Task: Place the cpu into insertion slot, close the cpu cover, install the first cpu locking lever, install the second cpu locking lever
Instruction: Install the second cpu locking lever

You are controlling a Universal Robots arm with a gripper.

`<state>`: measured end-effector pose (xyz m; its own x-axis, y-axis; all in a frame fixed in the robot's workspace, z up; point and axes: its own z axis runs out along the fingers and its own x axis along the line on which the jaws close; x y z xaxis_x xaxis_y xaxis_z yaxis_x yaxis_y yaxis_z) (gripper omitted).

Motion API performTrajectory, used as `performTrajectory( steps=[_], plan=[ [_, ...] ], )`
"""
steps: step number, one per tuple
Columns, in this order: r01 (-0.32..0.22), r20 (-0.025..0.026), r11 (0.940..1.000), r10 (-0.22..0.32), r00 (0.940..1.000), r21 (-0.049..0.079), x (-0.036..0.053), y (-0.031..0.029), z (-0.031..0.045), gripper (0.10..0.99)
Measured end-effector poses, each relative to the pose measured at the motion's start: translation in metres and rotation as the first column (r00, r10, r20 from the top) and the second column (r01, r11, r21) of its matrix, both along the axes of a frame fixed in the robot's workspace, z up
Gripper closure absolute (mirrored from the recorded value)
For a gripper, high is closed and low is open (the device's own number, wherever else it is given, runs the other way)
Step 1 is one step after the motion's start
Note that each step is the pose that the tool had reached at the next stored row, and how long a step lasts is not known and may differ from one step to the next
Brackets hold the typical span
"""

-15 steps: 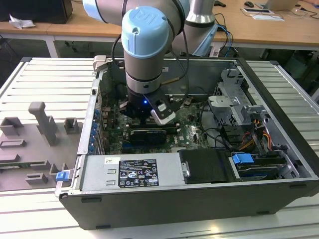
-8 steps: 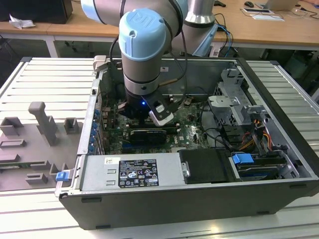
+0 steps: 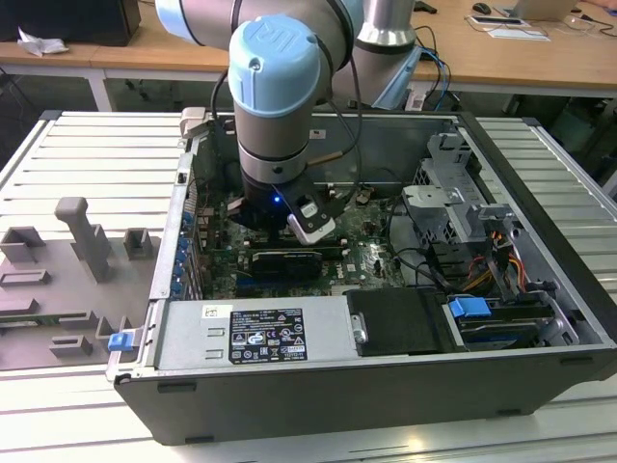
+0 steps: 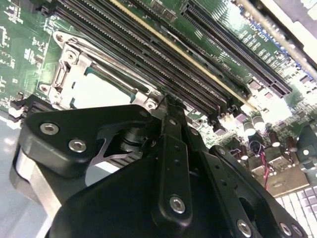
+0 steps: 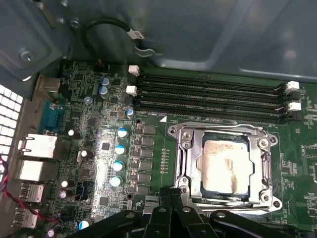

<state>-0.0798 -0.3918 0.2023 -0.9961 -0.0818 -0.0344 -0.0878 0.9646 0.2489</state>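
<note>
- We see the chip (image 5: 224,166) lying flat in its socket (image 5: 184,163) on the green board (image 5: 148,163), with the metal cover frame (image 5: 262,166) folded down around it.
- Our gripper (image 5: 171,196) hangs just beside the socket's edge, its fingers (image 4: 171,116) drawn together with nothing between them.
- In the exterior view the arm (image 3: 275,87) reaches down into the open computer case (image 3: 386,405).

gripper (image 5: 171,198) linkage hides the insertion slot's (image 5: 223,163) near rim.
</note>
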Motion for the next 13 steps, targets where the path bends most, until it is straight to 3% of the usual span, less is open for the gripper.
performTrajectory(
  steps=[13],
  plan=[
    [0.000,0.0002,1.0000,0.000,1.0000,0.000,-0.0001,0.0001,0.0145,0.980]
  ],
)
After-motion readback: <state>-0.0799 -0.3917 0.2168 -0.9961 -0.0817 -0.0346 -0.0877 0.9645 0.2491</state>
